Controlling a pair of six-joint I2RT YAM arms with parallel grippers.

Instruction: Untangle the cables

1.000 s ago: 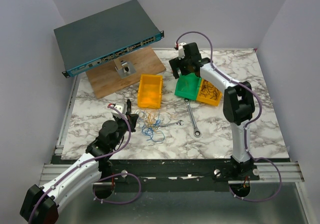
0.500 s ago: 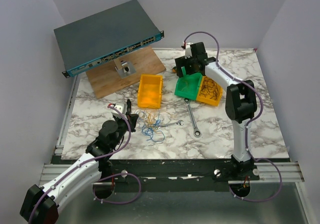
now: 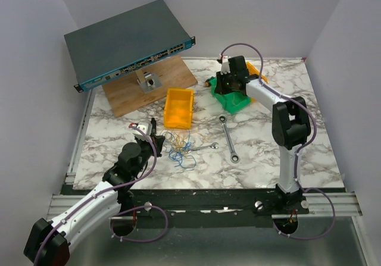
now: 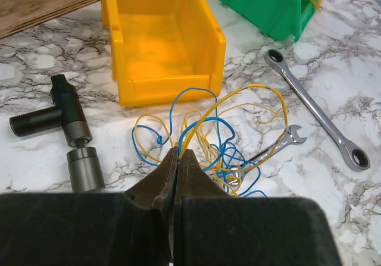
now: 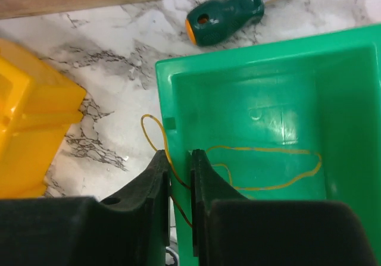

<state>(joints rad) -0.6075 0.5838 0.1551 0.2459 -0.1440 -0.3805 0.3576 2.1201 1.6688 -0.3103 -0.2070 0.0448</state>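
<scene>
The cables (image 3: 181, 144) are a loose tangle of thin blue and yellow wires (image 4: 220, 141) on the marble table, between the empty yellow bin and the wrenches. My left gripper (image 3: 157, 137) sits at their left edge, shut (image 4: 178, 154) on a few yellow and blue strands. My right gripper (image 3: 224, 89) is at the back of the table, with its jaws (image 5: 177, 156) closed astride the left wall of a green bin (image 5: 256, 117). A yellow wire (image 5: 268, 150) lies in that bin and loops over the wall between the jaws.
An empty yellow bin (image 3: 178, 107) stands behind the cables. A long ratchet wrench (image 3: 228, 138) and a small wrench (image 3: 205, 147) lie to their right, a black pipe fitting (image 4: 65, 117) to their left. A green screwdriver (image 5: 226, 16), another yellow bin (image 3: 256, 71), a wooden board (image 3: 161, 84) and a network switch (image 3: 128, 43) are further back.
My right gripper went from open to closed on the green bin's wall, and the bin has turned and shifted. The other yellow bin now shows behind the right arm. The left arm has not moved.
</scene>
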